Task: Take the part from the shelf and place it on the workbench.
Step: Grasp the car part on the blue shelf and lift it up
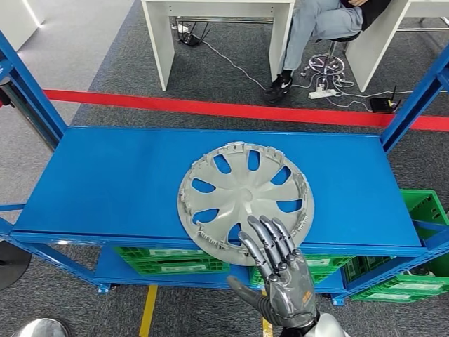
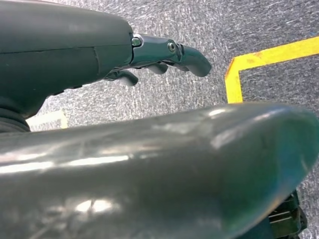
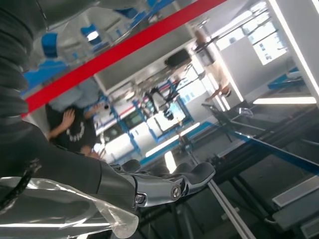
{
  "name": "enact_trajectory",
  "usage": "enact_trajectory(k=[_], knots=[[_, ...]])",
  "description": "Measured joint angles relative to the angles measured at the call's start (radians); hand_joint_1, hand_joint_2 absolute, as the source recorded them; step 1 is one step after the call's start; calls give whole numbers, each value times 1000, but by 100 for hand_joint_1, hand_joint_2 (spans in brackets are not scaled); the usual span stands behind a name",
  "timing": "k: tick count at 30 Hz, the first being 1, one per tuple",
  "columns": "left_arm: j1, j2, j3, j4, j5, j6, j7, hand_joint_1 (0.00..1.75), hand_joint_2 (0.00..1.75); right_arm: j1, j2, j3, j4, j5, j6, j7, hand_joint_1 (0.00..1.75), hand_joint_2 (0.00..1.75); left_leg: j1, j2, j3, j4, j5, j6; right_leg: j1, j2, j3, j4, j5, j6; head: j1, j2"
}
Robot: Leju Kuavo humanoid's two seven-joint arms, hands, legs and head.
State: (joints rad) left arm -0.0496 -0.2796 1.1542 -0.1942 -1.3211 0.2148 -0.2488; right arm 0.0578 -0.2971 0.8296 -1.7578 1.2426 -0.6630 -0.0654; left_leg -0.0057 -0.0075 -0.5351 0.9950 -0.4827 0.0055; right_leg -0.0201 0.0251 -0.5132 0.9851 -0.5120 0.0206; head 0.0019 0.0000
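Note:
The part is a silver-grey wheel cover (image 1: 245, 200) with several cut-out openings. It lies flat on the blue shelf's top board (image 1: 116, 175), right of the middle, and its near rim juts slightly over the front edge. My right hand (image 1: 280, 277) is raised in front of the shelf with fingers apart and holds nothing. Its fingertips (image 1: 264, 228) overlap the cover's near rim, but I cannot tell whether they touch it. The right wrist view shows the same fingers (image 3: 169, 186) stretched out and bare. My left hand (image 2: 165, 55) hangs over the grey floor, fingers straight, holding nothing.
Green crates (image 1: 158, 258) sit on the lower shelf level, and more (image 1: 418, 210) are at the right. Blue uprights (image 1: 31, 91) flank the shelf. Beyond a red barrier belt (image 1: 212, 109) stand white tables (image 1: 158, 35) and a seated person (image 1: 318, 28). Yellow tape (image 2: 263, 55) marks the floor.

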Motion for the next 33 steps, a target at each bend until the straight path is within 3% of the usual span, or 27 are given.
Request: enact_trajectory(k=[3,16,33], knots=[[0,0,-1,0,-6,-3,0,0,0,7,-20,6,13,54,0,48,0,175,0,0,0,0,0,0,0,0,0,0,0,0,0,0],[0,0,-4,0,-23,-21,6,0,0,12,-162,114,146,31,4,194,0,175,0,0,0,0,0,0,0,0,0,0,0,0,0,0],[-1,0,-9,0,-41,-30,19,0,0,-27,-189,169,253,32,12,205,0,175,0,0,0,0,0,0,0,-1,1,0,0,0,0,0]])
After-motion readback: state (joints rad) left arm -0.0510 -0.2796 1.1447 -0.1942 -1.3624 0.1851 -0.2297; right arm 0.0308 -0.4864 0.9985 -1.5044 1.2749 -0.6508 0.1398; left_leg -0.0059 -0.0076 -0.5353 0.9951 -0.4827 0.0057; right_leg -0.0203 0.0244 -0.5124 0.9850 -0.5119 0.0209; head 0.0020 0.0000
